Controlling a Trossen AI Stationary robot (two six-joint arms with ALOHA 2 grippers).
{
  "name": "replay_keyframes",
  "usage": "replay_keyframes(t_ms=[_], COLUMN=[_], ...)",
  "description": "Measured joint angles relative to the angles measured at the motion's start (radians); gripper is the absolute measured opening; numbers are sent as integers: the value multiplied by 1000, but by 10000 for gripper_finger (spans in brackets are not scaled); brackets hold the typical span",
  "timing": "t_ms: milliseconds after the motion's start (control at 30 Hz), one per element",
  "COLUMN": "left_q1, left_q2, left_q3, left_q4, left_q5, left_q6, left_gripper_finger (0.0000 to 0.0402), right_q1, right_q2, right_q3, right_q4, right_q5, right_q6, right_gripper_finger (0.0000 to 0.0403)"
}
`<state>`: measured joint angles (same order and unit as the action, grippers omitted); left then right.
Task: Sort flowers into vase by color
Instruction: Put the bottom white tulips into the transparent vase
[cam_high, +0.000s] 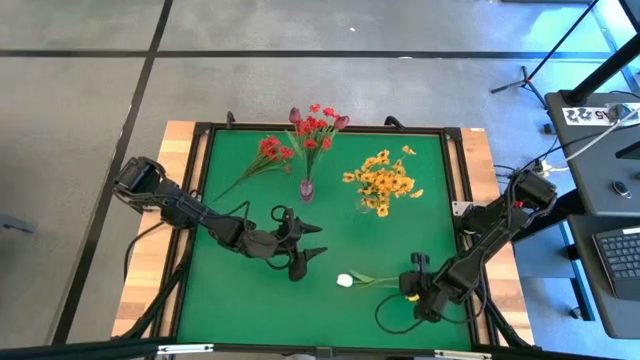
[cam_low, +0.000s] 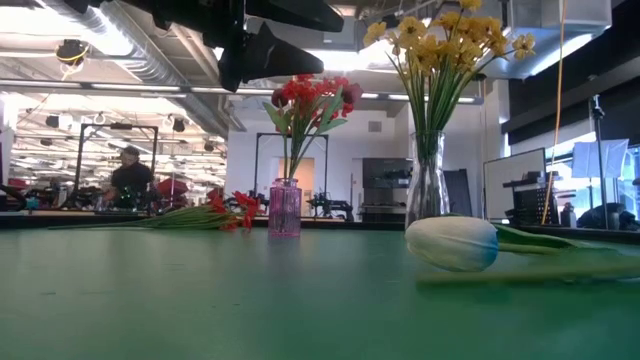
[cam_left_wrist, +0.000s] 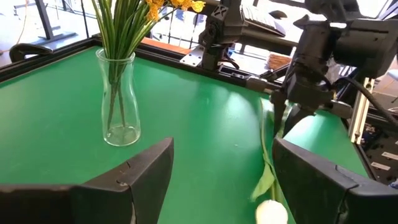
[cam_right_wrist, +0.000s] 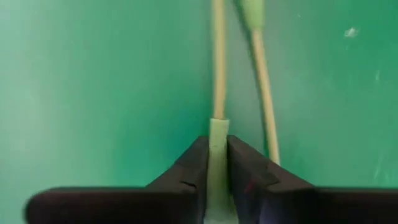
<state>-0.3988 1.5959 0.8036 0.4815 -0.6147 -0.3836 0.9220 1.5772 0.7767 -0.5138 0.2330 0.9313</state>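
White bud (cam_high: 345, 281) lies flat on the mat (cam_high: 240, 300) at the near edge, stem (cam_right_wrist: 217, 93) running along the table toward the right gripper (cam_high: 412, 285), bud end pointing left at the waiting, part-open left gripper (cam_high: 305, 245). The right gripper's fingers (cam_right_wrist: 249, 177) are pinched on the stem's tail end. Lift slowly and let the heavy bud swing under before you carry it; neither the red vase (cam_high: 306, 189) nor the yellow vase (cam_left_wrist: 119, 99) suits white, so choose its place first.
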Motion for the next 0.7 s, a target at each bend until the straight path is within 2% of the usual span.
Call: replay_keyframes(t_ms=[67,200,300,400,533,700], left_q1=[0,6,6,4,4,15], left_q2=[0,0,0,0,0,8], left_q3=[0,0,0,8,88,254], left_q4=[0,3,5,-1,-56,-262], left_q5=[9,115,157,181,240,240], left_q6=[-6,-41,-70,-73,-16,49], left_gripper_finger=[266,266,266,266,266,266], right_q1=[1,0,0,-2,-34,-110], right_q2=[0,-1,-1,-2,-2,-2], right_q3=[38,110,170,233,318,388], right_q4=[-52,-174,-241,-328,-428,-498], right_q5=[-13,-15,2,34,58,72], right_q6=[-13,-19,-20,-23,-57,-166], right_gripper_finger=[38,11,11,27,35,18])
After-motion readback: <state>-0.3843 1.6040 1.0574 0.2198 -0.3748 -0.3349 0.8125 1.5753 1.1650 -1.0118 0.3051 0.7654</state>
